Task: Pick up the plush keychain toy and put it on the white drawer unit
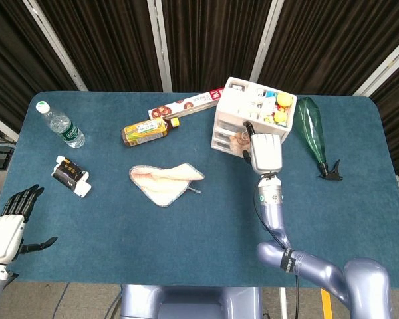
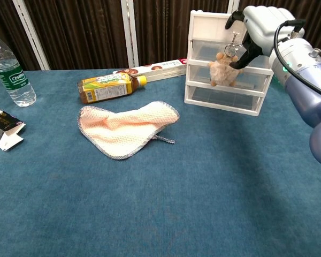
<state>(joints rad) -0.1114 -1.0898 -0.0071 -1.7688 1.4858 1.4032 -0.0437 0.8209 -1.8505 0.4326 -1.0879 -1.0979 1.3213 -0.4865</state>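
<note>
Plush keychain toy (image 2: 223, 73) hanging by its ring, let go by right hand (image 2: 255, 28), upper right, in front of white drawer unit (image 2: 207, 22). Right hand only needs to draw back. Left hand (image 1: 12, 222) spread, holding nothing

On the bench (image 2: 214, 203), the drawer unit (image 2: 224, 61) stands at the back right. The plush keychain toy (image 2: 222, 73) hangs before its front. A cloth (image 2: 125, 128) lies left, a bottle (image 2: 107, 87) behind it.
</note>
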